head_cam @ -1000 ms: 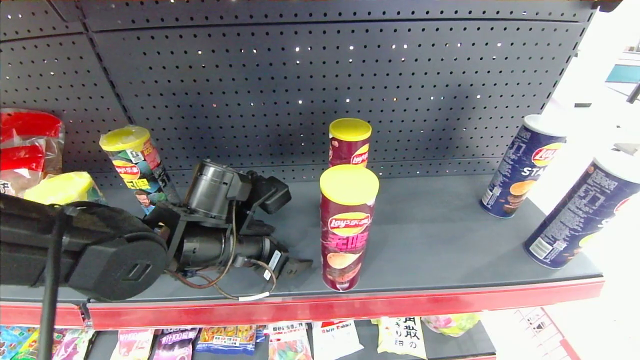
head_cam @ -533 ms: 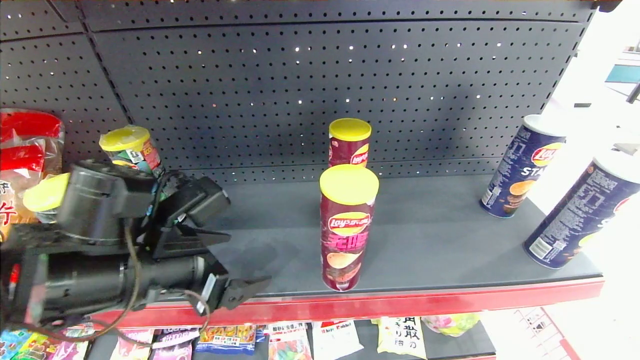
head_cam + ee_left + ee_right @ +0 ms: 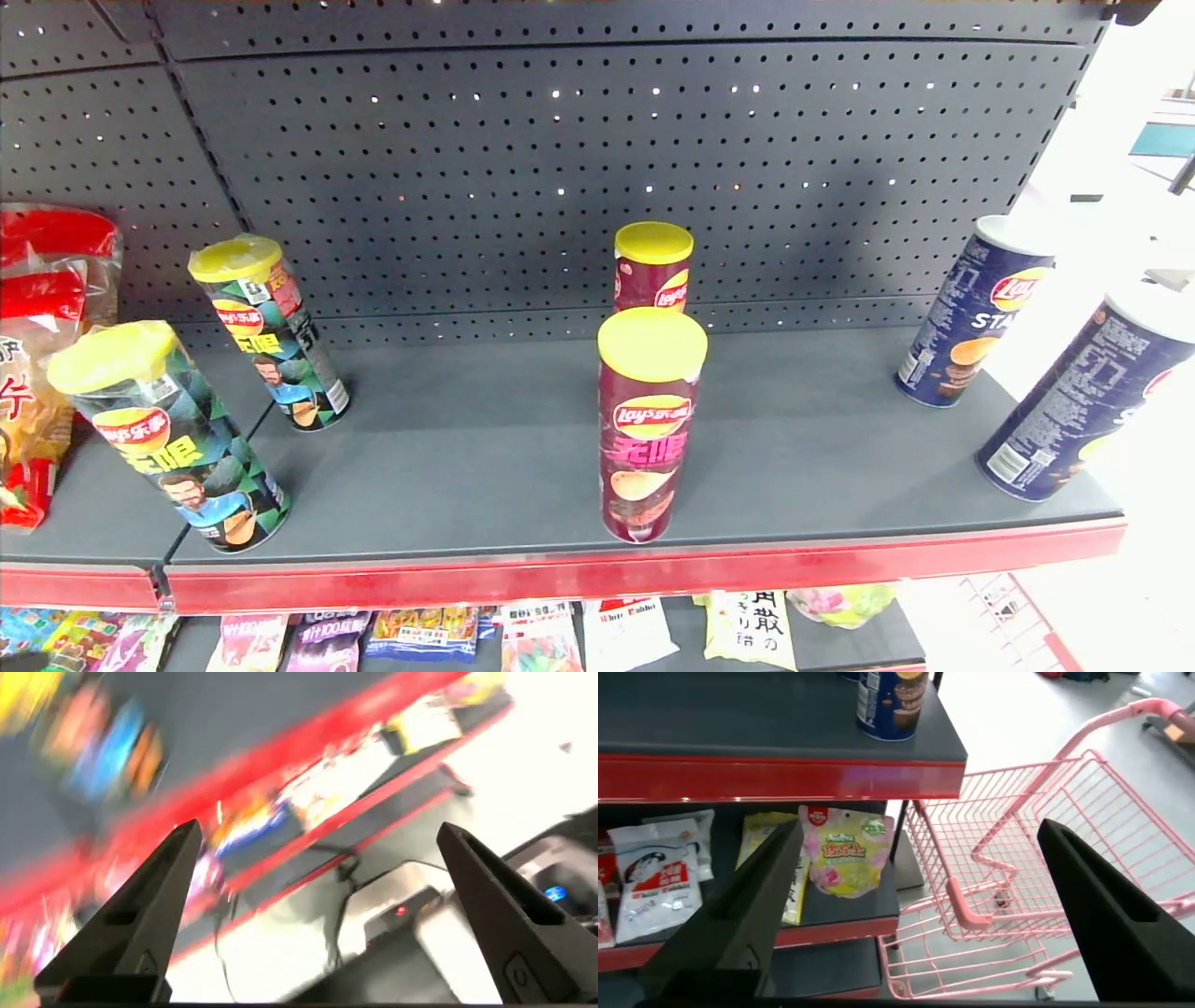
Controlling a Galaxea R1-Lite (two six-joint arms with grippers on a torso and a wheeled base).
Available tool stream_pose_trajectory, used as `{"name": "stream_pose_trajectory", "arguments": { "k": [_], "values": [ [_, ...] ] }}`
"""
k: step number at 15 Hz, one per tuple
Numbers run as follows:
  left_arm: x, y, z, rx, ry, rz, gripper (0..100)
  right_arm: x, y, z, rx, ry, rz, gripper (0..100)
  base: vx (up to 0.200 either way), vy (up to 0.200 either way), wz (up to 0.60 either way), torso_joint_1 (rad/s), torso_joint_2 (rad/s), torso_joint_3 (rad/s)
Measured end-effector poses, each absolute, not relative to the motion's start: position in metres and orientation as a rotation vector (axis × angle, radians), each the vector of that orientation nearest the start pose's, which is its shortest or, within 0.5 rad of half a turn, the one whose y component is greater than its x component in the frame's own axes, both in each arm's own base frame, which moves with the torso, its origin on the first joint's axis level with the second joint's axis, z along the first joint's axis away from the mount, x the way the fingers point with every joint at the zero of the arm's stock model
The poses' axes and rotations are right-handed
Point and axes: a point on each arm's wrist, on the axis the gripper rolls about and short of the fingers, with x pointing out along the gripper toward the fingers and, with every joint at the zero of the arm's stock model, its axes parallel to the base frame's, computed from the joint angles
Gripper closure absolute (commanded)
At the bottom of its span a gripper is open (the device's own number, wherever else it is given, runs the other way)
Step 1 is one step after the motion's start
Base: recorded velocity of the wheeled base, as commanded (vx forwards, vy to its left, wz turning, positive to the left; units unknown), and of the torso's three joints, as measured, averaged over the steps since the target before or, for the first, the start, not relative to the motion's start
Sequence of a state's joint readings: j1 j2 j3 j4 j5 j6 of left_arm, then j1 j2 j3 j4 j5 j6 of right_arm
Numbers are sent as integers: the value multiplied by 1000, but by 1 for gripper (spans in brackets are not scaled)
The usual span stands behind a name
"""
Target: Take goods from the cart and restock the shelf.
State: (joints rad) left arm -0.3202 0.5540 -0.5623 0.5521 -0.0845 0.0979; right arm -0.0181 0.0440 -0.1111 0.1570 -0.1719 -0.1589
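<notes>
Six cans stand on the shelf [image 3: 485, 467]: front green can [image 3: 177, 439] and rear green can [image 3: 271, 331] at the left, front maroon can [image 3: 649, 429] before rear maroon can [image 3: 653, 266] mid-shelf, rear navy can [image 3: 971, 313] and front navy can [image 3: 1083, 392] at the right. I see my left gripper [image 3: 318, 828] spread wide, empty; my right gripper [image 3: 920, 826] likewise, near the pink cart [image 3: 964, 913]

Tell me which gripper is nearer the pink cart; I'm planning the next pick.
Right, probably. The right gripper hangs open just before the pink cart, at the right end of the shelf. The left gripper, open, faces the shelf's red edge, apparently farther left.
</notes>
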Motion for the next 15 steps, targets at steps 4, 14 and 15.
{"name": "stream_pose_trajectory", "arguments": {
  "k": [4, 14, 15],
  "values": [
    [-49, 8, 145, 63, 460, -134, 0, -28, -4, 92, -188, 121, -242, 0, 0, 0, 0, 0, 0, 0],
    [-17, 2, 81, 4, 77, -113, 0, -23, 4, 91, -148, 153, -31, 0, 0, 0, 0, 0, 0, 0],
    [-16, 2, 79, 5, 83, -113, 0, -23, 5, 91, -139, 149, 30, 0, 0, 0, 0, 0, 0, 0]
  ]
}}
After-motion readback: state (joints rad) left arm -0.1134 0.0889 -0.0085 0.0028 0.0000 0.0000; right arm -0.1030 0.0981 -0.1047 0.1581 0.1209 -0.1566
